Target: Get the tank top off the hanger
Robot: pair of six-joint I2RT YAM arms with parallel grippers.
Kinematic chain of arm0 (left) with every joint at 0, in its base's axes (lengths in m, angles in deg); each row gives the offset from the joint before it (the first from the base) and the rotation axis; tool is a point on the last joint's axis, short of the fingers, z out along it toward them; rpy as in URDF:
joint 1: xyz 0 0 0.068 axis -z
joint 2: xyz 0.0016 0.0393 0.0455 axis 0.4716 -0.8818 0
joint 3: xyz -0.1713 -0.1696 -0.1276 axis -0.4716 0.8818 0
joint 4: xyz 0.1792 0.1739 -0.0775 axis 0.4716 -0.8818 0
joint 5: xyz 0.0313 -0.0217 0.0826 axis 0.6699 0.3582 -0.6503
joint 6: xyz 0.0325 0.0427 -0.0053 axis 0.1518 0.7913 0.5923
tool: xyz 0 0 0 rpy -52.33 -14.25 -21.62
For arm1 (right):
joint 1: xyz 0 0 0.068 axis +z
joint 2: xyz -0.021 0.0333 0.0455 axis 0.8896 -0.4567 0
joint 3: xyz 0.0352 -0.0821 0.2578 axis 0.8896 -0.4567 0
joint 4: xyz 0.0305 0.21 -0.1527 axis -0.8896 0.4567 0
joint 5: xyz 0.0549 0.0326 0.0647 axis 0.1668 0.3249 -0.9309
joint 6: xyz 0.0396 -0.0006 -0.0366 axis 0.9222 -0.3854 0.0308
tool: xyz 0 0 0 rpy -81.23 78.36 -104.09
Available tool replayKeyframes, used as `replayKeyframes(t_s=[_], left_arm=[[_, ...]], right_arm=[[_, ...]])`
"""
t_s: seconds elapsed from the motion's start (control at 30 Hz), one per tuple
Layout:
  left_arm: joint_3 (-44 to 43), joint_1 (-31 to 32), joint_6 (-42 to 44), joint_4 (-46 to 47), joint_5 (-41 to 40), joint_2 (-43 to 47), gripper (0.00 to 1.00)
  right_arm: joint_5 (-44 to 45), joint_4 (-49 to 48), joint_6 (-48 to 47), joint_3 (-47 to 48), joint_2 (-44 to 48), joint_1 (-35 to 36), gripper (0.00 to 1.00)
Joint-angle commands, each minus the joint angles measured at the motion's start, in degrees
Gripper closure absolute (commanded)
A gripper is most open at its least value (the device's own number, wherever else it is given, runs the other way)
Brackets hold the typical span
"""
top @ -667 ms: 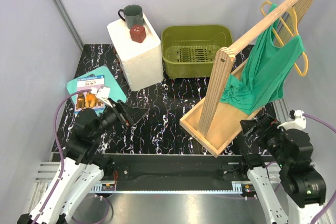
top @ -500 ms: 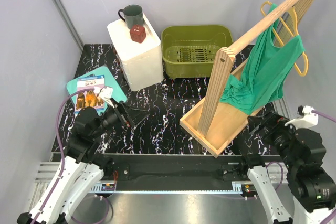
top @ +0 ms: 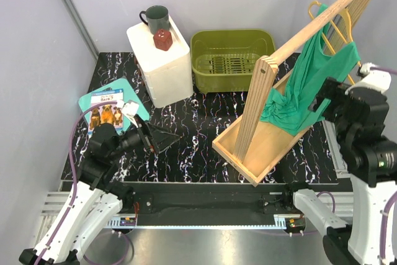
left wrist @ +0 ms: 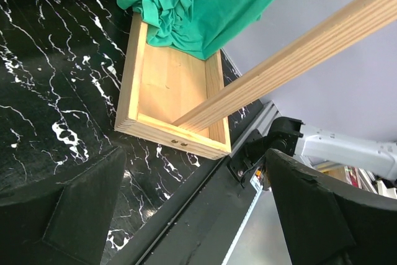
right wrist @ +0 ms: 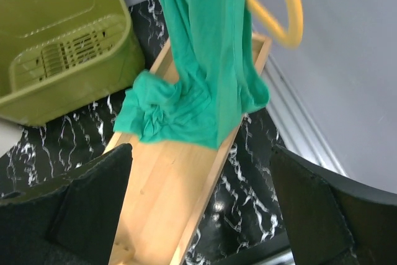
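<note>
Clearly the right gripper is the one placed to work. Its jaws stand wide and empty, facing the tank top, which hangs at twelve o'clock in its wrist view, apart from the fingers. The step in hand looks like the approach to a first grasp.

I judge it best to close on one wide shoulder strap high up, near the hanger at one o'clock. From there the strap can be slid off the end of the hanger's arm. Tugging the bunched hem downward would likely drag the hanger along the rail.

The fabric is soft, teal-green and limp, falling in long folds and crumpling into a knot where it meets the wooden tray. The hanger is thin, yellow and rounded, and it looks smooth; it hooks over the slanted wooden rack.

The left gripper, at eight o'clock of the black marbled tabletop in the top view, is likewise spread wide and holds nothing. It is well apart from the garment.
</note>
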Motion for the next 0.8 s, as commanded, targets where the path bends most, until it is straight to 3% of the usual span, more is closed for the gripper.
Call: replayKeyframes(t_s=[0.0,0.2,0.43,0.6,0.77], left_arm=[[-2.52,-0.13,0.58,1.91,3.35,-0.34,0.01],[-4.02,-0.13,0.67,1.91,5.45,-1.74,0.01],[-4.9,-0.05,-0.65,1.91,7.12,-2.27,0.01],[-4.9,-0.05,-0.91,1.56,10.46,-4.02,0.01],[-3.84,-0.05,-1.35,1.47,12.48,-4.73,0.01]], right_arm=[[3.84,-3.91,-4.87,8.58,-6.12,-0.22,0.0],[-0.03,-6.37,-8.2,15.35,-9.64,-0.22,0.0],[12.24,-6.81,-19.53,26.16,-18.07,-0.22,0.0],[16.05,-9.79,-24.02,23.63,-19.93,-1.0,0.0],[7.44,-16.82,-24.99,14.15,-17.39,-9.7,0.0]])
